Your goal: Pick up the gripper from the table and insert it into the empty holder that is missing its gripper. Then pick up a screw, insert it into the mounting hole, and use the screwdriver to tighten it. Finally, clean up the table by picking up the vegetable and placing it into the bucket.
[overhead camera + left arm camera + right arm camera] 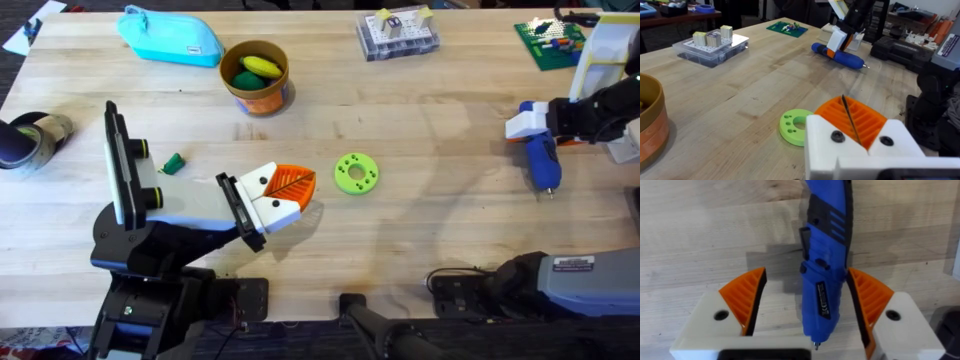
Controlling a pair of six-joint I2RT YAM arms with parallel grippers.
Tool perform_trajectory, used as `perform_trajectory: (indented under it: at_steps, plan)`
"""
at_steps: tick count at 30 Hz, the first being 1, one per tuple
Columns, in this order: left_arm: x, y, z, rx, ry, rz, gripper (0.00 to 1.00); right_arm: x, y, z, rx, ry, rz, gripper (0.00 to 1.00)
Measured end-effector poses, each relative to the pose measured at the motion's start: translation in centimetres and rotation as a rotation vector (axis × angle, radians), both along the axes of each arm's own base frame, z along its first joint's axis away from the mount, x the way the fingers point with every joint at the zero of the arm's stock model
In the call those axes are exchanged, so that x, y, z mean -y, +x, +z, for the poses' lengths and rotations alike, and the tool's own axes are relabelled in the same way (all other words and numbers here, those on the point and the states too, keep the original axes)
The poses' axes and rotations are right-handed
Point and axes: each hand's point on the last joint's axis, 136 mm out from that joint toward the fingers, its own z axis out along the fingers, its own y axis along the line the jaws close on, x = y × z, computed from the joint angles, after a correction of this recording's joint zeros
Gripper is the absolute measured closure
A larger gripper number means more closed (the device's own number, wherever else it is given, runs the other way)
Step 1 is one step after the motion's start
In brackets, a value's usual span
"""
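Only one gripper is busy: the right gripper [810, 315], jaws spread, straddles the screwdriver [541, 160] ready to clamp. Well left of the screwdriver, the left gripper [285, 195] shows its orange fingers pressed together; its jaws are shut.

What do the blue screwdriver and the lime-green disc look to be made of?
The blue pen-shaped screwdriver looks like smooth moulded plastic with dark ribbed grip panels and a thin metal tip. The lime-green round disc with holes looks like matte plastic, possibly 3D-printed; the pictures leave that open.
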Motion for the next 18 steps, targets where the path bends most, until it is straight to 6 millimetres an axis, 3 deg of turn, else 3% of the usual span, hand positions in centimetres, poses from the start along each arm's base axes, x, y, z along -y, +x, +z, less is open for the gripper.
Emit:
perform_trajectory:
  at_steps: [10, 18]
  plan:
    - [0.0, 0.0, 0.0, -0.001, -0.002, 0.000, 0.986, 0.6, 1.0, 0.2, 0.041, -0.024, 0.001, 0.029]
    - [0.0, 0.0, 0.0, -0.002, -0.002, 0.000, 0.986, 1.9, 3.3, 0.7, 0.128, -0.078, 0.016, 0.029]
